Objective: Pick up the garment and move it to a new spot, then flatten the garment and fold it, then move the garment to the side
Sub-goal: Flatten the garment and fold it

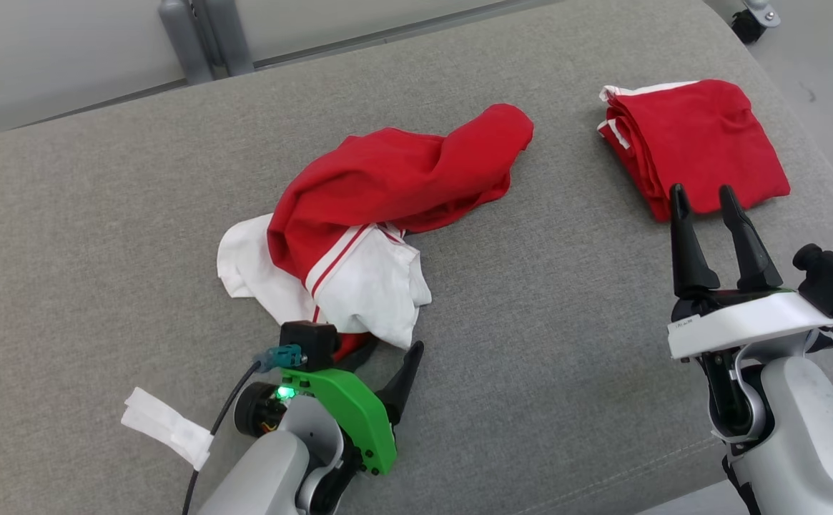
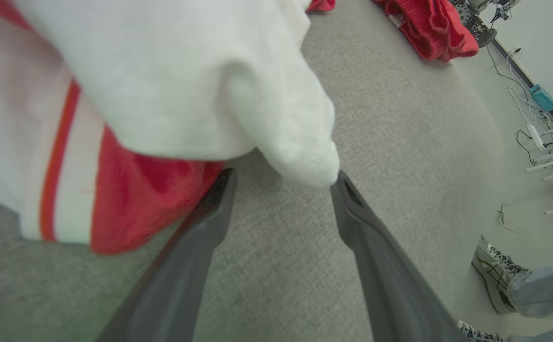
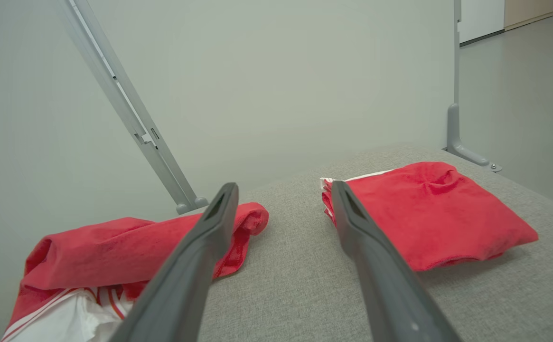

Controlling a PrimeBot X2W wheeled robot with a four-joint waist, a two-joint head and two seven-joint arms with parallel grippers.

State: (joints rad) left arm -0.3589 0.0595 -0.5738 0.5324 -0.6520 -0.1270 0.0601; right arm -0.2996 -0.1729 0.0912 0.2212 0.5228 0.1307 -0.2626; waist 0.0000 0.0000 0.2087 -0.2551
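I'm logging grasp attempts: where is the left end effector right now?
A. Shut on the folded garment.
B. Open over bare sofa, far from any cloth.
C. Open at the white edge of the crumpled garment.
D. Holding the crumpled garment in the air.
C: the left end effector has its fingers spread at the white edge of the crumpled garment, which lies on the sofa; the folded garment lies apart.

Left pincer (image 1: 382, 357) low, jaws spread wide; right pincer (image 1: 702, 193) forward, fingers apart, nothing held.
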